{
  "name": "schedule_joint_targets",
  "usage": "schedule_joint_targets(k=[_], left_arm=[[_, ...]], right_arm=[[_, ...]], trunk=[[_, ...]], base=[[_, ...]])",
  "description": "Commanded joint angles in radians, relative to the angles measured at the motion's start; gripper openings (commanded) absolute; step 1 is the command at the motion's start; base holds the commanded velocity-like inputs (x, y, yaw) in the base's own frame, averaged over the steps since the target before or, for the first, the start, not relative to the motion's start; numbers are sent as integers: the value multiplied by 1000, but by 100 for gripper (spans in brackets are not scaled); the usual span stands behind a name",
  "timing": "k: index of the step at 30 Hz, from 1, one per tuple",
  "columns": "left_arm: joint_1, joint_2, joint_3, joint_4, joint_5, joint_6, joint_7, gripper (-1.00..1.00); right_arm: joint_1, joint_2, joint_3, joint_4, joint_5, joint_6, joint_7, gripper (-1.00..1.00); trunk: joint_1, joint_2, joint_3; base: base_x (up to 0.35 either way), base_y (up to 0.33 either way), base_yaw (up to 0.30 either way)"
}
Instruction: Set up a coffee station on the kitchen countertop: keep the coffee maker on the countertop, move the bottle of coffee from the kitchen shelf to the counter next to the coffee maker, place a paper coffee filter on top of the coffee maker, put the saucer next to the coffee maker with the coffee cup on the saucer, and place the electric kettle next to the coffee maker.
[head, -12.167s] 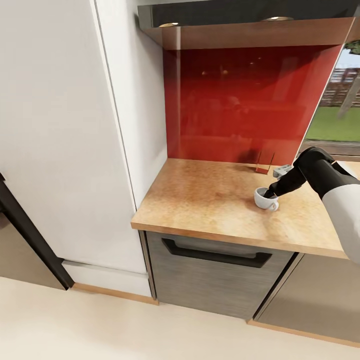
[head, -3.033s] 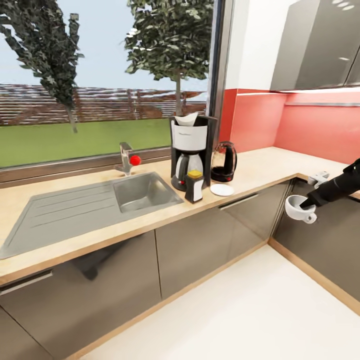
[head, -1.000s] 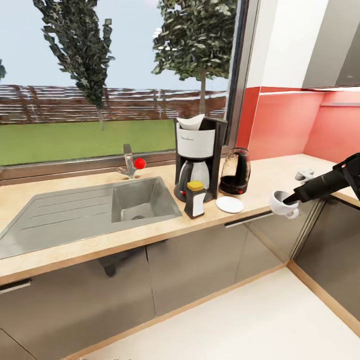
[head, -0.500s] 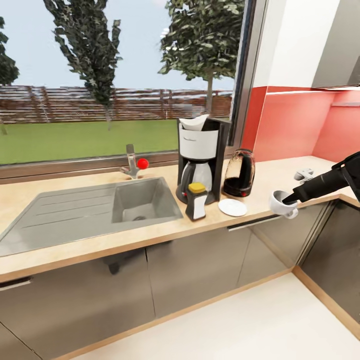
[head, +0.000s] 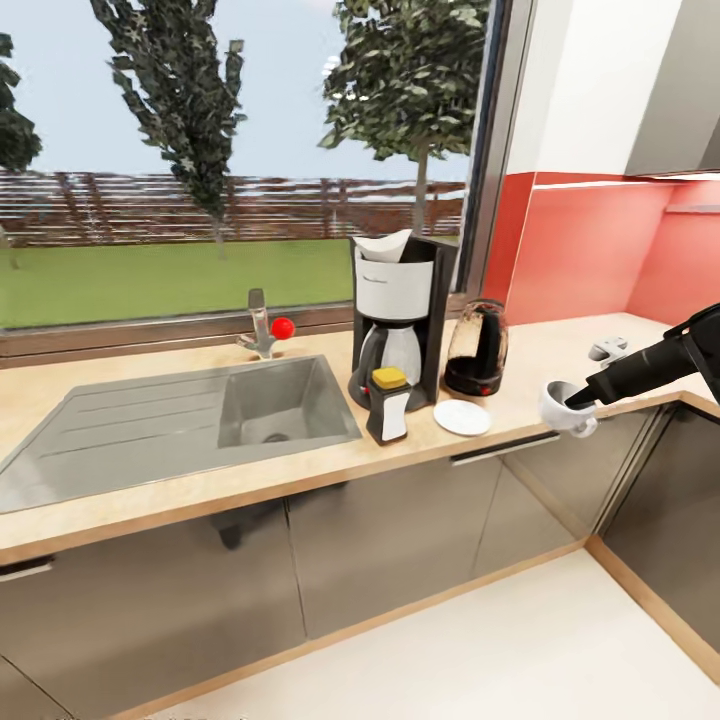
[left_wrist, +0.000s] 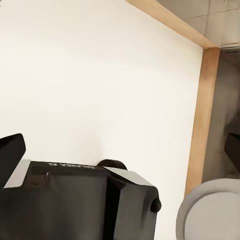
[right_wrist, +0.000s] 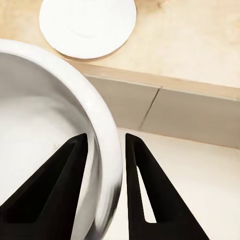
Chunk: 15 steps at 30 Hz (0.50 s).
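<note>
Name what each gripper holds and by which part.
The right gripper pinches the coffee cup by its rim, one finger inside, one outside. The left gripper is open and holds nothing.

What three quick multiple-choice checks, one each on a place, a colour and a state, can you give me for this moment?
1. Where does the saucer lie?
A. in the sink
B. on the countertop by the electric kettle
C. on the floor

2. What colour is the cap on the bottle of coffee?
A. yellow
B. blue
C. green

3. What is the right gripper doing?
A. hanging open
B. pinching the coffee cup wall
C. gripping the tap

Answers: 1 B, it sits in front of the kettle. 2 A, the head view shows it. 3 B, a finger sits on each side of the rim.
</note>
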Motion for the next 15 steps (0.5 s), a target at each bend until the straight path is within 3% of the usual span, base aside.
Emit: schedule_joint_targets(k=[1,12,15], left_arm=[[-1,0,-8,0,10,5,-3,100],[-1,0,-8,0,10,5,-3,100],[-1,0,-8,0,10,5,-3,100]], right_arm=[[-1,-1,2,-1,9,10,9,-100],[-1,-1,2,-1,9,10,9,-100],[-1,-1,1,-1,10,10,8,-100]], trunk=[[0,-1,-1],[0,-1,-1],[0,-1,-1]], base=[[1,-2,177],[0,0,243],[0,0,52]])
